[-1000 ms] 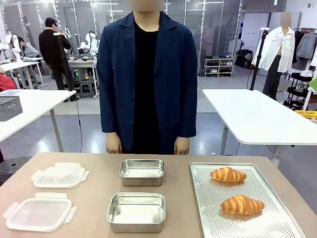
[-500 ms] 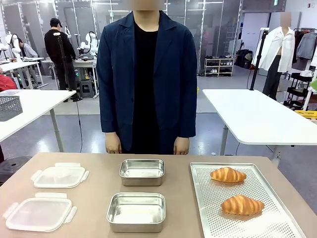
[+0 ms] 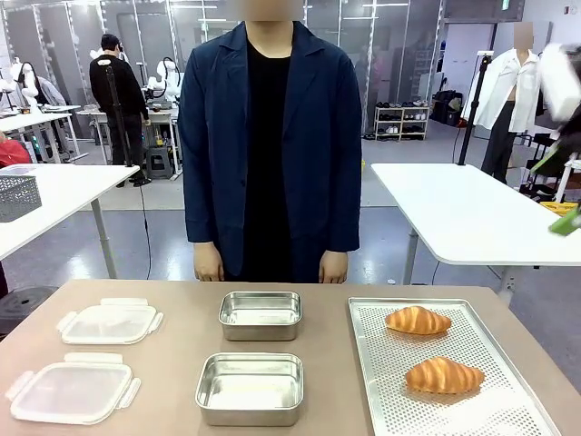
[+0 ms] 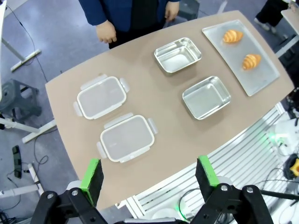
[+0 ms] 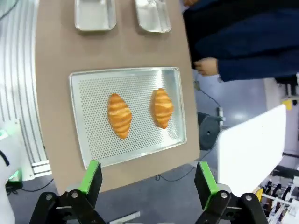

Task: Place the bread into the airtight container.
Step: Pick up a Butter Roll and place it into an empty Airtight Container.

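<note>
Two golden croissant-shaped breads lie on a perforated metal tray [image 3: 381, 391] at the table's right: a far one [image 3: 418, 320] and a near one [image 3: 444, 375]. Two steel containers stand mid-table, one far [image 3: 260, 314] and one near [image 3: 250, 388], both with nothing inside. My right gripper [image 5: 147, 182] hangs open high above the tray [image 5: 93, 121], with the two breads [image 5: 119, 115] [image 5: 162, 107] below it. Part of my right arm [image 3: 561, 86] is a blur at the right edge. My left gripper [image 4: 148, 177] is open, high over the table's left side.
Two clear plastic lids [image 3: 109, 323] [image 3: 71, 392] lie at the table's left. A person in a dark jacket [image 3: 268, 145] stands at the far edge with hands hanging down. The tabletop around the containers is bare.
My right arm has come into the front view at the upper right edge, blurred by motion. Nothing on the table has moved.
</note>
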`<state>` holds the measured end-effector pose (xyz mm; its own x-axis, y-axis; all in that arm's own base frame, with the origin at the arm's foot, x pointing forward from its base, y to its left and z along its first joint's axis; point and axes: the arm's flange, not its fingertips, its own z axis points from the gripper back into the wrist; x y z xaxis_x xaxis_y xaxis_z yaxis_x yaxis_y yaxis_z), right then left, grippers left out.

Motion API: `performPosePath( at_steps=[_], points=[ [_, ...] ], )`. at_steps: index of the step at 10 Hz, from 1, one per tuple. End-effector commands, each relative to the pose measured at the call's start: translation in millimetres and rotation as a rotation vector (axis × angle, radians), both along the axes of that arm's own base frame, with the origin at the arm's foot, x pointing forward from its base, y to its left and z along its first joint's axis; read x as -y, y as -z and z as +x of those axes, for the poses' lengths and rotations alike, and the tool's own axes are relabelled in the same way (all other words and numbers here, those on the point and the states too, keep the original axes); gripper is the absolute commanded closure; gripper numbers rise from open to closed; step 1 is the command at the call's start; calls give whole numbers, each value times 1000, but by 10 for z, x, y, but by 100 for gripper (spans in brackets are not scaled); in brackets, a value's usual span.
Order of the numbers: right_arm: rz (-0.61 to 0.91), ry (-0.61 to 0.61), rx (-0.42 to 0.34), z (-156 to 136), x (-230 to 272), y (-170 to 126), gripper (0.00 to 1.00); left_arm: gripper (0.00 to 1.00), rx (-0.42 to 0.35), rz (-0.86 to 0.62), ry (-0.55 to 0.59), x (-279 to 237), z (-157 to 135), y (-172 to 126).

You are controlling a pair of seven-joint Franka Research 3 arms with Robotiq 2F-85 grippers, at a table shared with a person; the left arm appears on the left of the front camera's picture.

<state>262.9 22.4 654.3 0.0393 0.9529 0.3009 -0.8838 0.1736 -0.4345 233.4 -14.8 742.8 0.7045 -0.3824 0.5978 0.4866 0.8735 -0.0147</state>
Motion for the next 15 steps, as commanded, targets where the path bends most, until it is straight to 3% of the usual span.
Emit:
performPosePath(
  at_steps=[1,3,6,7,9,10,11,15],
  points=[
    [-73,8,-42,290,-156,347,0,0,-5,9,-2,-2,5,-40],
    [-87,17,-145,553,-264,827,0,0,-5,9,-2,-2,5,-40],
    [-131,33,-211,663,-284,1529,0,0,-5,9,-2,-2,5,-40],
    [-128,60,-183,706,-247,1697,0,0,-5,9,-2,-2,5,-40],
    [-99,65,-214,707,-221,1914,0,0,-5,9,-2,-2,5,-40],
    [11,46,-263,700,-189,1893,0,0,-5,9,-2,-2,5,-40],
    [-116,68,-224,869,-243,1635,0,0,-5,9,-2,-2,5,-40],
    [-116,68,-224,869,-243,1635,0,0,-5,9,-2,-2,5,-40]
  ],
)
